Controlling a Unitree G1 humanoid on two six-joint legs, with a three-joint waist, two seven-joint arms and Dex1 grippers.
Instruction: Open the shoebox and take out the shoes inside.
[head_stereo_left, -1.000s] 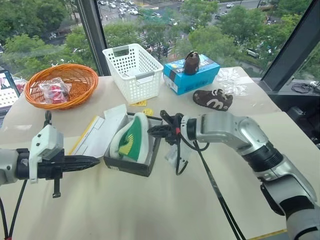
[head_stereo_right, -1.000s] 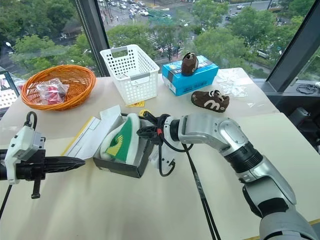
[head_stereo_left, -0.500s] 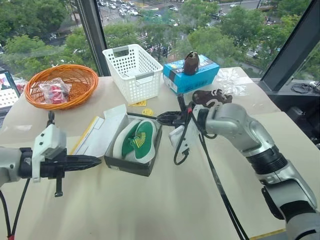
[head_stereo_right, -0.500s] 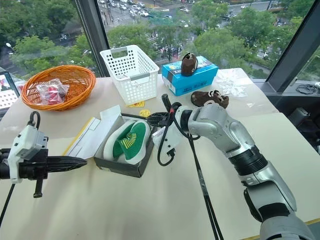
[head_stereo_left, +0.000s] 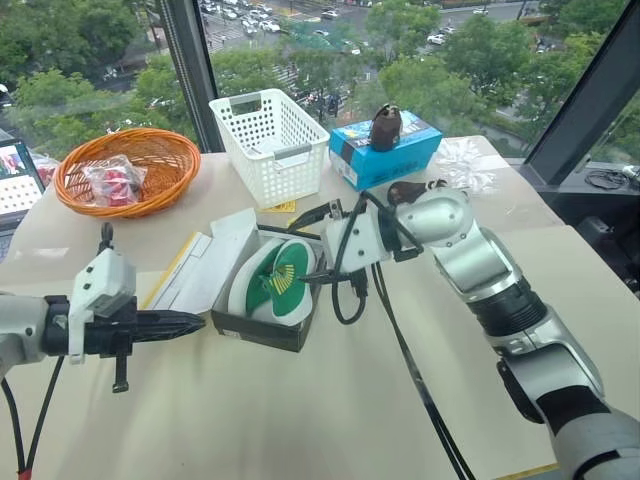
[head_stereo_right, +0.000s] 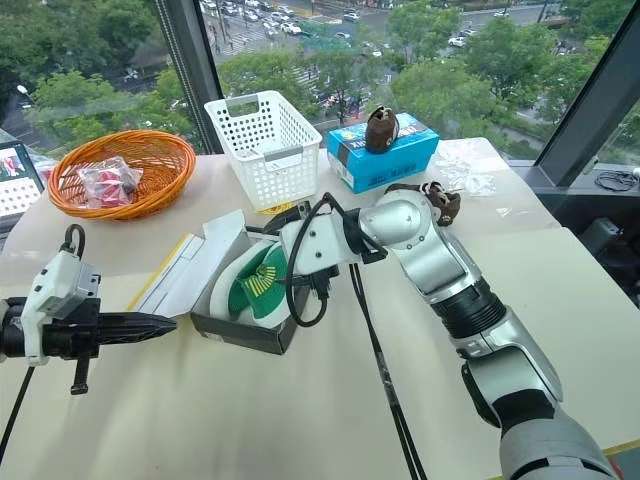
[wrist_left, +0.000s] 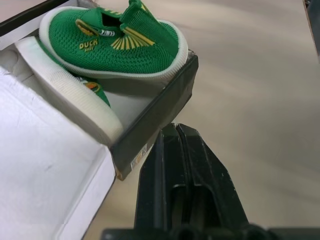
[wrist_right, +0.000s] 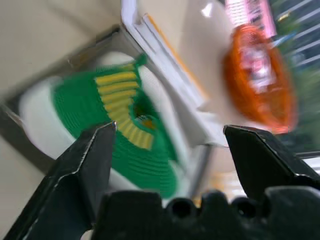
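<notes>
Jaws of the right gripper (head_stereo_left: 312, 245) are spread wide and hold nothing; they are poised directly over the open shoebox (head_stereo_left: 268, 325), one finger above the far rim and one low beside the shoes (head_stereo_left: 274, 281). Jaws of the left gripper (head_stereo_left: 196, 322) are pressed together, empty, pointed at the near left corner of the shoebox and stopped just short of it. Listed by size: the table (head_stereo_left: 330, 420), on which all items rest; the shoebox, between the two grippers, its dark base upright and its lid (head_stereo_left: 205, 265) folded back flat, white inside up, on the side of the left gripper; a white basket (head_stereo_left: 268, 142) and an orange wicker basket (head_stereo_left: 125, 170) with a red packet inside, both well beyond the jaws; a blue box (head_stereo_left: 384, 150) with a brown shoe on top, beyond the right gripper; the shoes, packed on edge inside the shoebox, green uppers with yellow markings facing the right gripper.
</notes>
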